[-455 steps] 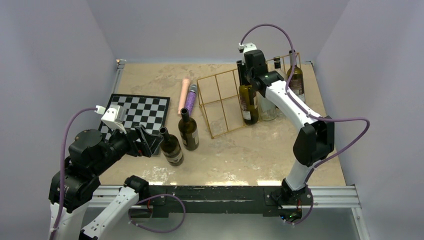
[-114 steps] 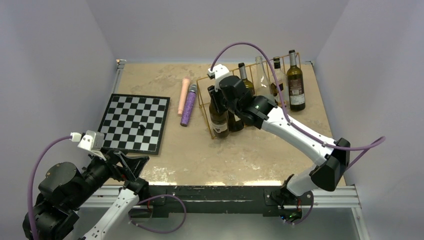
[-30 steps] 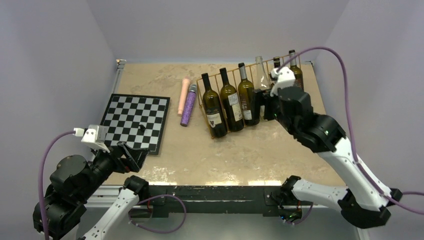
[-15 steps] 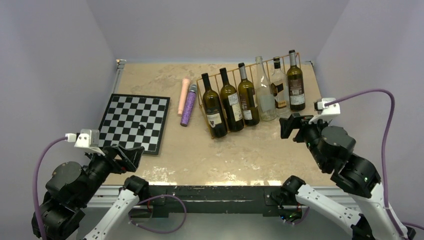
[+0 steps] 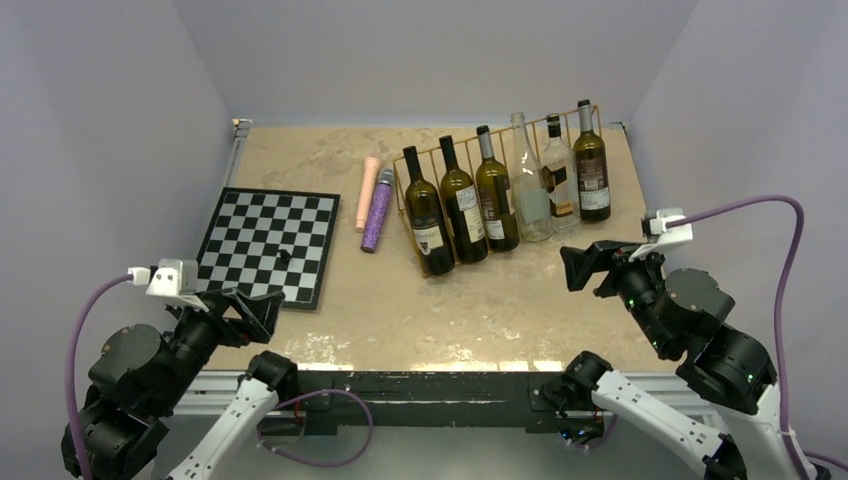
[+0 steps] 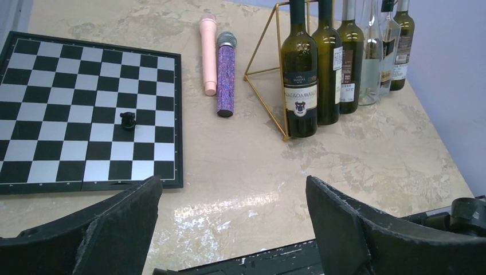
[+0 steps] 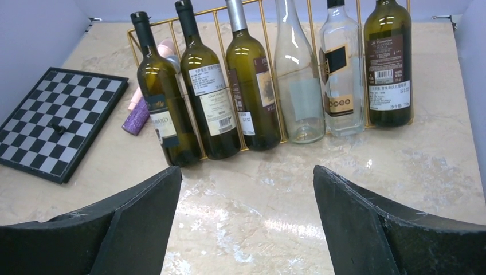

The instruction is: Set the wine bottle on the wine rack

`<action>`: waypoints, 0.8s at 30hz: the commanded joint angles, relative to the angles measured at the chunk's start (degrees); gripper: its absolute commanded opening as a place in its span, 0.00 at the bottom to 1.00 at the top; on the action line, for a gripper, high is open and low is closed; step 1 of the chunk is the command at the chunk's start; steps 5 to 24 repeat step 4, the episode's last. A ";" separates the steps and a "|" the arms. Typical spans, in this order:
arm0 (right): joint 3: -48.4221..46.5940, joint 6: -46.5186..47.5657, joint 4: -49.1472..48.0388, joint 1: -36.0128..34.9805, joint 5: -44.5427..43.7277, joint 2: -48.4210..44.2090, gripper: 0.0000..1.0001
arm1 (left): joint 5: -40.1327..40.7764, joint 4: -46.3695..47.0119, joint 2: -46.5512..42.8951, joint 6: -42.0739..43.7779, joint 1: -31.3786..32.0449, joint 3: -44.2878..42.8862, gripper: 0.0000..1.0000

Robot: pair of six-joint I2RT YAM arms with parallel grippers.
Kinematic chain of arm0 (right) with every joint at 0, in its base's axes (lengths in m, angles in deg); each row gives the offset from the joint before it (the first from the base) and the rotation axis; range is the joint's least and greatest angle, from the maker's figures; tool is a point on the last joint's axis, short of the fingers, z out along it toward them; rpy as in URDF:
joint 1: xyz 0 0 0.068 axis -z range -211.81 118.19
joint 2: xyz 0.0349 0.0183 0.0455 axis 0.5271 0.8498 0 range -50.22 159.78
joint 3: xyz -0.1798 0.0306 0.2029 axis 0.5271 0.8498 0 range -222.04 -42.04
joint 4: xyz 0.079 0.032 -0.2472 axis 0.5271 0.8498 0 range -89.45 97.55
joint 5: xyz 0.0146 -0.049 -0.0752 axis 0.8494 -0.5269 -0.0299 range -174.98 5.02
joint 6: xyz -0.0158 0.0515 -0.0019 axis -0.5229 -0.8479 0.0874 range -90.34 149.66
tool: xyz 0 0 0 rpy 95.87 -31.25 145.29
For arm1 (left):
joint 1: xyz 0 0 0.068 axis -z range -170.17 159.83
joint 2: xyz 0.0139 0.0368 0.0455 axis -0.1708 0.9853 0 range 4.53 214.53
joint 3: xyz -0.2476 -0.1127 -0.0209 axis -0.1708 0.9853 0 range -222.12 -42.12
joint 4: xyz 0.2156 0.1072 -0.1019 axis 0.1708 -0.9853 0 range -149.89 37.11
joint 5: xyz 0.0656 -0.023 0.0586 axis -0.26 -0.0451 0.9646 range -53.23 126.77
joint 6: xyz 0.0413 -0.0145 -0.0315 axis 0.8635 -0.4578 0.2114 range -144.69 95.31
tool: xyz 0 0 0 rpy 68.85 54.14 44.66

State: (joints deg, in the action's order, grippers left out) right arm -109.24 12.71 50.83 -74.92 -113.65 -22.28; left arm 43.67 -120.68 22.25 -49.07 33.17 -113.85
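Gaping wide and empty, right claw (image 7: 243,172) and left claw (image 6: 232,180) hang over the table's (image 5: 480,300) near edge. Wine bottle (image 5: 425,213), leftmost of six, stands in the wine rack (image 6: 265,106); none lies loose. Step judged: placement complete, so the next move calls only for parking. Left wrist view shows the rack's wedge profile end-on; right wrist view shows labels.

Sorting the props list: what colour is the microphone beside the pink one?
The microphone is glittery purple with a grey head; clearest in left wrist view.
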 commanded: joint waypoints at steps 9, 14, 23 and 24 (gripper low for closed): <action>0.41 -0.81 0.19 0.02 1.18 0.91 0.89 | 0.37 2.00 1.44 1.93 0.22 -2.40 0.99; 0.41 -0.81 0.19 0.02 1.18 0.91 0.89 | 0.37 2.00 1.44 1.93 0.22 -2.40 0.99; 0.41 -0.81 0.19 0.02 1.18 0.91 0.89 | 0.37 2.00 1.44 1.93 0.22 -2.40 0.99; 0.41 -0.81 0.19 0.02 1.18 0.91 0.89 | 0.37 2.00 1.44 1.93 0.22 -2.40 0.99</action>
